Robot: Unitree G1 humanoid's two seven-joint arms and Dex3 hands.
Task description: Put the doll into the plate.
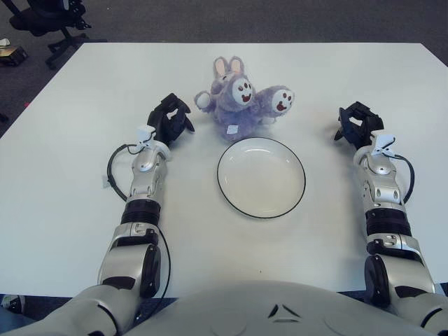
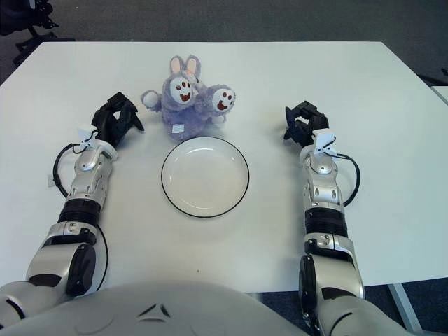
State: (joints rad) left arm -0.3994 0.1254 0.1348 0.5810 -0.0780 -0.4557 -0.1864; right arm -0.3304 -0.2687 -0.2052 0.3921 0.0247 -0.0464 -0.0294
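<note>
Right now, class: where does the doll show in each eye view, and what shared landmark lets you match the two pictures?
Left eye view: the doll lies upper centre, just beyond the plate.
Right eye view: the doll sits upper left of centre, again just beyond the plate.
Shared landmark: the black-rimmed white plate, directly in front of the doll in both.

I was working in what looked like an office or a lab room. A large plain white table [image 1: 84, 84] filled most of my view, standing on dark grey carpet [image 1: 280, 17] of the short, commercial kind. At the far left corner, beyond the table's edge, a black swivel chair [image 1: 49, 17] on a wheeled star base stood on that carpet. Nothing domestic showed anywhere around the table.
</note>
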